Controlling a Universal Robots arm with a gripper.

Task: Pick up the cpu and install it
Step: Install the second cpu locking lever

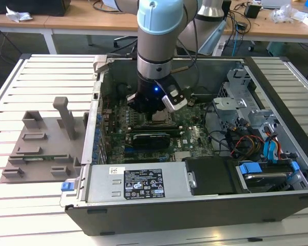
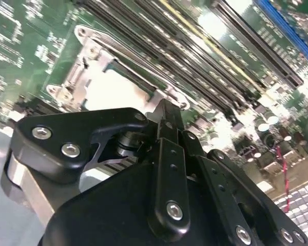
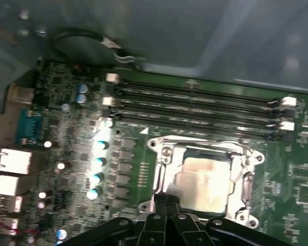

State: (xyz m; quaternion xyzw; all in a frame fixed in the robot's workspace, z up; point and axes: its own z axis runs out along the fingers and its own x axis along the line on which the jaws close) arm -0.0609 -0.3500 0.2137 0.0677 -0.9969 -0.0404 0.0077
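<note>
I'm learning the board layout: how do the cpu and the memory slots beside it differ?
The cpu is a pale, silvery square plate; the memory slots are long, narrow and dark. The cpu sits inside a shiny metal socket frame, while the slots lie bare in parallel rows with white clips at their ends. The hand hangs at the cpu's edge, away from the slots. Both sit on the green board.

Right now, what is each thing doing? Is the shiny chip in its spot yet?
cpu: lying flat in the socket frame on the motherboard.
gripper: low over the socket's edge, holding nothing I can see.
computer case: open, side panel off.
grey tray: outside the case.
</note>
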